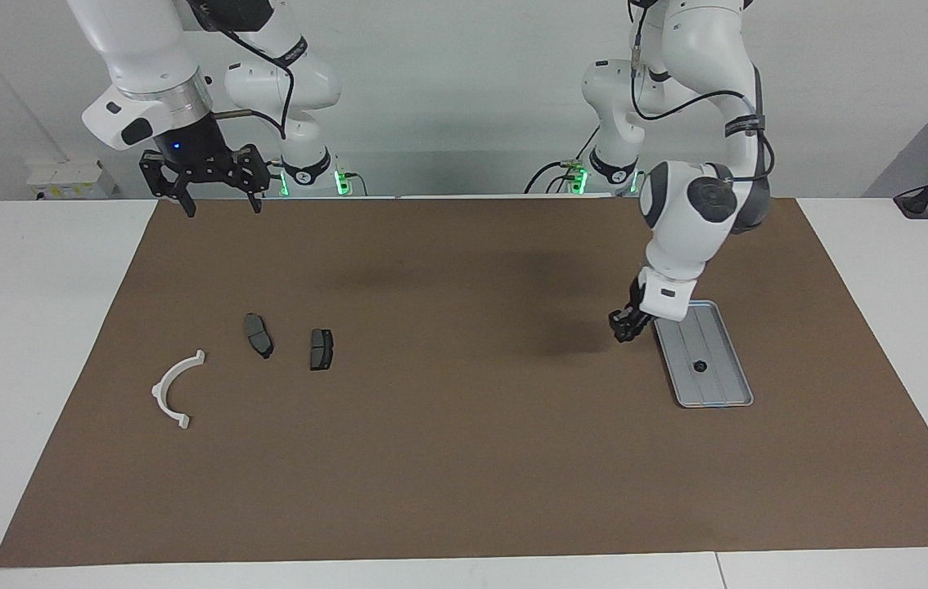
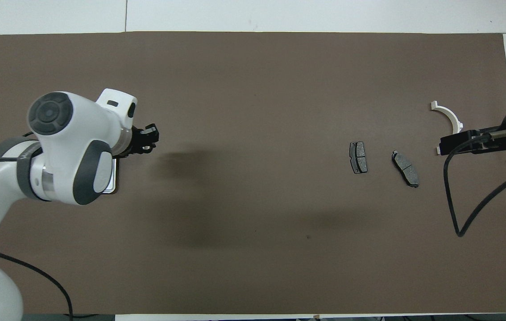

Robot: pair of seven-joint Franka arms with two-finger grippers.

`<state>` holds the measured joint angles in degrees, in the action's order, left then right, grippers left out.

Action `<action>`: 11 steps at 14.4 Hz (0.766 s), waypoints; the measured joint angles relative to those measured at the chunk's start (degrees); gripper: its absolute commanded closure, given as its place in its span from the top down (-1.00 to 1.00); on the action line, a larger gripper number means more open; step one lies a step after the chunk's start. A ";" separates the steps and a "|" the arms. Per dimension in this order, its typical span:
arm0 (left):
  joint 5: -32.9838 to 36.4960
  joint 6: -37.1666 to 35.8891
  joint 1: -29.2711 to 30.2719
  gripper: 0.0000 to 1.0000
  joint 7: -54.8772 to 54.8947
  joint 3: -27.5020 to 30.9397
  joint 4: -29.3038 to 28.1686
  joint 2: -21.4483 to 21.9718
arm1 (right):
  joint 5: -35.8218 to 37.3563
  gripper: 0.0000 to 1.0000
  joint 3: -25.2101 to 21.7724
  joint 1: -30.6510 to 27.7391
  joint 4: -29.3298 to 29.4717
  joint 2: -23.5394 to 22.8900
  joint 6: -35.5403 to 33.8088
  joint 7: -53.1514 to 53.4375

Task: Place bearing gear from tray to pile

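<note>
The silver-grey ridged tray lies toward the left arm's end of the table. A small dark bearing gear sits on it. My left gripper hangs low over the mat beside the tray's edge, on the side toward the pile; it also shows in the overhead view. There the left arm hides most of the tray. The pile lies toward the right arm's end: a white half-ring bracket and two dark brake pads. My right gripper waits open and empty, raised near its base.
A brown mat covers most of the white table. In the overhead view the bracket and the brake pads lie apart from one another. A black cable hangs from the right arm.
</note>
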<state>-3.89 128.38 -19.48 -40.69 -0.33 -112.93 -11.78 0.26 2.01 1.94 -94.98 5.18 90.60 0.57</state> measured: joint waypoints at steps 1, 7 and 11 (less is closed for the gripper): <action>-0.01 -0.28 -2.50 -1.00 -3.41 -0.01 2.23 -1.52 | 0.00 1.00 0.00 0.00 -0.01 0.01 0.00 0.00; 0.10 0.32 -11.15 -1.00 -14.54 0.11 10.63 -12.34 | -0.02 1.00 0.01 0.00 -0.11 0.02 0.00 0.00; 0.11 1.51 -11.24 -1.00 -14.79 0.49 10.42 -13.86 | -0.14 1.00 0.45 0.02 -0.12 0.02 0.00 0.00</action>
<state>-3.78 129.90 -30.72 -55.48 0.16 -102.51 -25.64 0.13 2.46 1.96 -95.10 5.19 90.60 0.57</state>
